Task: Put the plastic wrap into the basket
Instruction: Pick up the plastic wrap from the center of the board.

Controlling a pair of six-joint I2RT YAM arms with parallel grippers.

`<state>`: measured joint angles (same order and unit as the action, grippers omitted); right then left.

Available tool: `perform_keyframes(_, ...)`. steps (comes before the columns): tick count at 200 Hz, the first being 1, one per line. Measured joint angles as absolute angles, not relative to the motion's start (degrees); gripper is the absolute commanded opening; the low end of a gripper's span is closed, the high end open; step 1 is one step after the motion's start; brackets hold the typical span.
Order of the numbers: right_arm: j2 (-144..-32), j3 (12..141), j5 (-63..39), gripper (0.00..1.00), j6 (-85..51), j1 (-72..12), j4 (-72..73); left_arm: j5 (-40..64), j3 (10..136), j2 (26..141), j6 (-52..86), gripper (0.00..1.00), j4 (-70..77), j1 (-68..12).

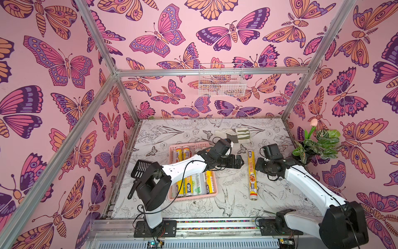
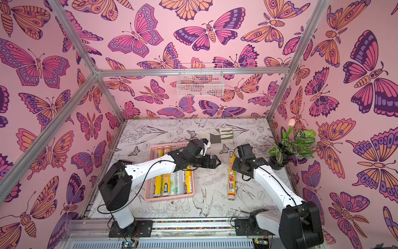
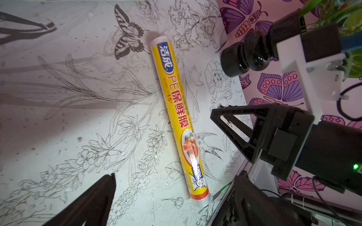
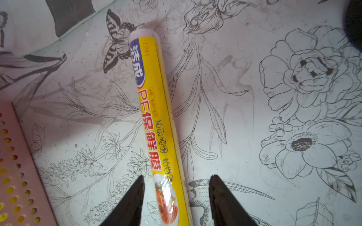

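Saw pink basket (image 1: 195,197) holding yellow and whitish rolls (image 1: 189,185). Found one food-pictured yellow roll (image 1: 252,174) loose on the bench (image 1: 228,207). Noted left end effector (image 1: 243,161) wide, right end effector (image 4: 176,178) narrowly open above it.

Top views: high over the near edge of the table (image 1: 163,133), facing down and inward, far from the yellow roll (image 1: 252,172).
Left wrist: low, beside the yellow roll, seeing its whole length.
Right wrist: nearer, above the yellow roll, looking along it.
Shared: all four views show the yellow roll and the table around it.
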<state>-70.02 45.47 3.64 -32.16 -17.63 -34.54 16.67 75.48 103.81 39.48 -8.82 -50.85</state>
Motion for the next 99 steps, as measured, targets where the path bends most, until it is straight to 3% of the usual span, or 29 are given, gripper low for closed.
perform_keyframes(99, -84.8, 51.3, -3.1, 0.55, -25.1, -17.4, -35.9, 20.2, 78.6, 108.2, 39.9, 1.00, -8.9, -51.9)
